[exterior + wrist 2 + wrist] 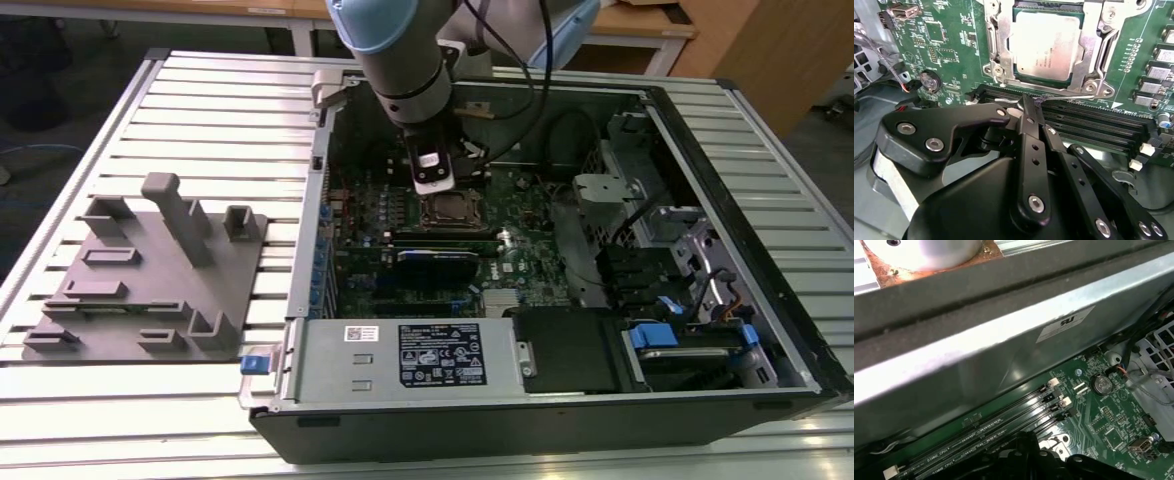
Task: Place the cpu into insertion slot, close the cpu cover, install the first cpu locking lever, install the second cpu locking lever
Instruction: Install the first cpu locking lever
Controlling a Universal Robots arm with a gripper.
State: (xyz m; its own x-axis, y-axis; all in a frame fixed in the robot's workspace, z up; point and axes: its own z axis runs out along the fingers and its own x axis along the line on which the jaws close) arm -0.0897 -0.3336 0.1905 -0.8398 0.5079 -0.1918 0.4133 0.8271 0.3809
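The cpu (1046, 45), a dull silver square, lies in the insertion slot (447, 210) on the green board. The cpu cover (1095, 55), a silver frame, lies flat around it. A thin wire locking lever (1066, 97) runs along the socket edge beside the memory slots. Its hooked end sits right at my fingertips (1027, 111). My gripper (1026, 104) is shut, with the black fingers pressed together and touching that lever. In the exterior view the gripper (433, 182) hangs inside the open case just behind the socket.
Long black memory slots (1094, 125) lie beside the socket. The grey power-supply box (400, 355) fills the case front. A grey fixture plate (147, 280) stands at the exterior view's left. The metal case wall (1004, 340) is close by, and cables (587, 130) hang at the back.
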